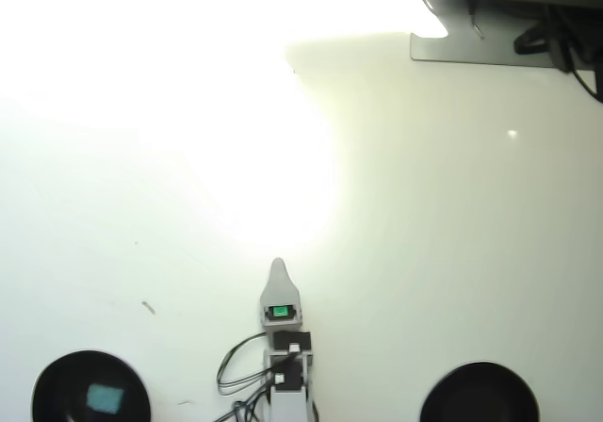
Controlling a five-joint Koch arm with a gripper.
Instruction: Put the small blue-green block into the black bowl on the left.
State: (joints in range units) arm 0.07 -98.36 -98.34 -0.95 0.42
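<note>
Seen from overhead, working from the left of the view to the right.

Sitting well off to the gripper's left, at the bottom edge of the view: the black bowl (pixel 42 389), its lower rim cut off by the frame. Lying inside it, on the dark floor of the bowl: the small blue-green block (pixel 104 399), pale teal and roughly square, apart from the gripper and not being held by anything.

Marking the white table (pixel 471 252) between that bowl and the gripper: a short dark scratch (pixel 148 308), a little nearer the bowl than the arm.

Looping out just left of the arm's body: black cables (pixel 236 370), trailing down to the bottom edge.

Reaching up from the bottom centre: the grey arm, with a small green light (pixel 280 312) glowing on its wrist just behind the gripper. Pointing straight up the view, over bare table: the gripper (pixel 278 269), showing only one rounded grey tip, the jaws stacked one behind the other, so no telling whether spread or pressed together. Nothing visible between them.

Glaring above and to the gripper's left: a washed-out bright patch covering much of the table.

Sitting well off to the gripper's right, also at the bottom edge: a second black bowl (pixel 480 394), dark inside.

Lying far above and to the right, at the top edge: a dark monitor base (pixel 471 45) with tangled cords (pixel 556 36) beside it.
</note>
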